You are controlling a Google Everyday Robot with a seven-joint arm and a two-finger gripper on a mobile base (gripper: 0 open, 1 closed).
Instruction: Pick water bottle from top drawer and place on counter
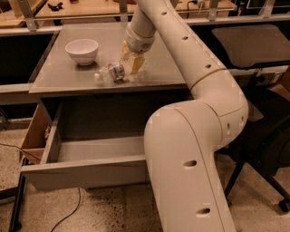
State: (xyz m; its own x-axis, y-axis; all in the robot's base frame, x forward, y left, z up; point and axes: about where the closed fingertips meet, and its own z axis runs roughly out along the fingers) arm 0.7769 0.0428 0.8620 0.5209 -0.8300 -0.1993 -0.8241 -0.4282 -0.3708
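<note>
Gripper [132, 65] is low over the grey bench [163, 68], down at the base end of the water bottle [110, 72] and touching it. Whether it clamps the bottle or has let go cannot be told. The bottle lies on its side on the bench near the front edge, with its white cap pointing left. A white bowl [82, 50] stands upright on the same surface, behind and to the left of the bottle and apart from it. Below, the top drawer [86, 174] is pulled well out, and its visible floor is bare. The cream arm [190, 50] arches from the lower right up over the bench. A light wooden worktop [90, 7] runs along behind. The speckled floor [108, 208] carries a thin dark cable [68, 213].
</note>
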